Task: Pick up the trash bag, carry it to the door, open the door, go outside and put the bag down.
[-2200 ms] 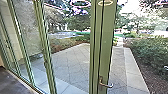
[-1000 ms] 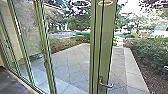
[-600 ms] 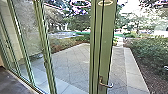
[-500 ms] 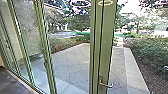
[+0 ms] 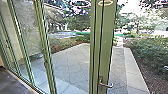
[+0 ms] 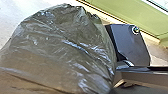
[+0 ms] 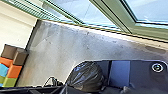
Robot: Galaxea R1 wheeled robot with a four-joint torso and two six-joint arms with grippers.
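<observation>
a dark, shiny trash bag [image 6: 62, 50] bulges over the pale floor [image 6: 15, 15], near a green frame [image 6: 120, 11]

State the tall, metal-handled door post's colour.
The tall door post is green, clearest in the head view.

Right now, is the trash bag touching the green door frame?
Apart. The right wrist view shows a stretch of bare grey floor between the trash bag and the green door frame.
</observation>
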